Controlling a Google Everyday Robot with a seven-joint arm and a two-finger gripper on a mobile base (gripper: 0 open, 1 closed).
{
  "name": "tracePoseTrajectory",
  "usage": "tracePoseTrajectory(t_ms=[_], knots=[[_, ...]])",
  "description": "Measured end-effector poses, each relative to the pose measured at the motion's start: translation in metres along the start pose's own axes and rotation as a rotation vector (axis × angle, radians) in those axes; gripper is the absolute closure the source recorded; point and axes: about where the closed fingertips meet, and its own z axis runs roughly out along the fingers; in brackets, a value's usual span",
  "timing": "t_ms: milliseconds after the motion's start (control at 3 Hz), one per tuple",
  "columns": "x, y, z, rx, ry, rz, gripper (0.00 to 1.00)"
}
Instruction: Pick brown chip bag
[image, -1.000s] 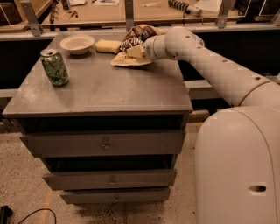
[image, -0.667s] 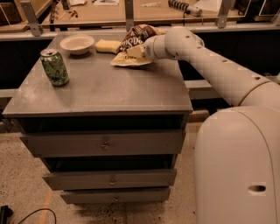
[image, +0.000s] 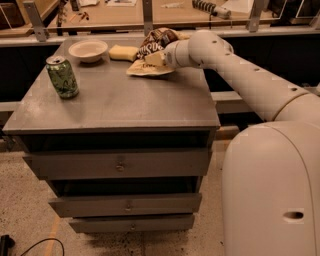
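Note:
The brown chip bag (image: 150, 50) lies at the back right of the grey cabinet top (image: 115, 100). Its dark brown end with white lettering points to the rear and its tan end spreads flat toward the front. My gripper (image: 156, 59) is at the end of the white arm reaching in from the right. It sits right on the bag's middle, over the tan part. The arm's wrist hides the bag's right side.
A green soda can (image: 62, 76) stands at the left. A cream bowl (image: 88, 50) sits at the back left, with a yellow sponge-like block (image: 123, 52) between it and the bag. Behind the cabinet runs a rail and a wooden workbench (image: 150, 15). Drawers are below.

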Motion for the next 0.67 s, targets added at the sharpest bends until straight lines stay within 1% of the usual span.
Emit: tracePoseTrajectory(t_ms=[667], knots=[[-0.0003, 0.0002, -0.0001, 0.000, 0.000, 0.000, 1.00]])
